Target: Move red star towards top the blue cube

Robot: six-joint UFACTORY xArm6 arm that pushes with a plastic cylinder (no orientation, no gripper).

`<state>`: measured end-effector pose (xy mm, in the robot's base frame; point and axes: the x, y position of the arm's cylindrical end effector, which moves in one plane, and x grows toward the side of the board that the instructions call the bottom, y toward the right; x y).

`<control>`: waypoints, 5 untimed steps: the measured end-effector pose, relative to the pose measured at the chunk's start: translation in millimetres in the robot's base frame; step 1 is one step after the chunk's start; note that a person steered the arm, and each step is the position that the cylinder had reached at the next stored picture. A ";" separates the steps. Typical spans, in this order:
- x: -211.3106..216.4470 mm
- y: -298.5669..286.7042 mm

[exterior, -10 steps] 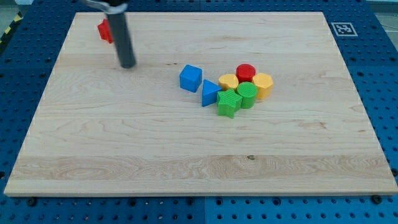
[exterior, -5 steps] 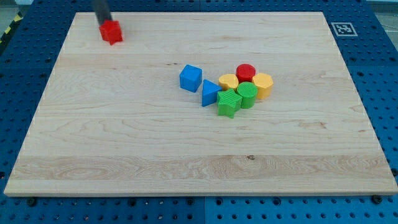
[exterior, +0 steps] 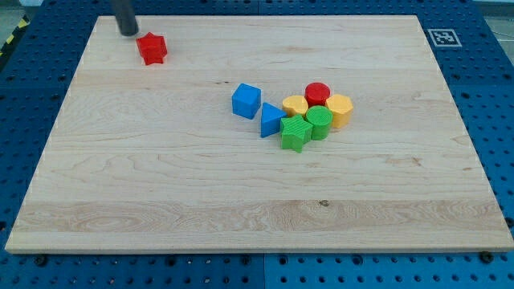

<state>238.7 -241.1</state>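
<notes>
1. Camera view, my tip: my tip (exterior: pixel 128 32) sits near the tabletop's (exterior: pixel 161 209) far left corner, at the view's top left. It is just beside the red star (exterior: pixel 151 49), up and to the view's left of it; I cannot tell whether the two touch. This rig carries no hand, only the rod, so there is nothing to call apart or together.

2. Camera view, the task's things: the red star lies well apart from the blue cube (exterior: pixel 246 100), which stands near the middle of the tabletop. The star is up and to the view's left of the cube.

3. Camera view, the neighbours: a blue triangle (exterior: pixel 271 120) lies just beside the cube on its lower right. Beyond it cluster a green star (exterior: pixel 295 132), a green cylinder (exterior: pixel 319 122), a red cylinder (exterior: pixel 317 94) and two yellow blocks (exterior: pixel 295 105) (exterior: pixel 340 110).

4. Step in hand, as I judge it: the push is only beginning, since the star is far from the spot above the cube.

5. Next move, as I judge it: from behind the star, I should drive mainly towards the view's right, keeping the star above the cube's row so it ends at the cube's top side without disturbing the cube.
</notes>
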 end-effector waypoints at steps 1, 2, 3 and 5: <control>28.0 9.5; 64.1 66.2; 93.5 149.3; 73.0 135.3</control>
<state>311.6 -105.8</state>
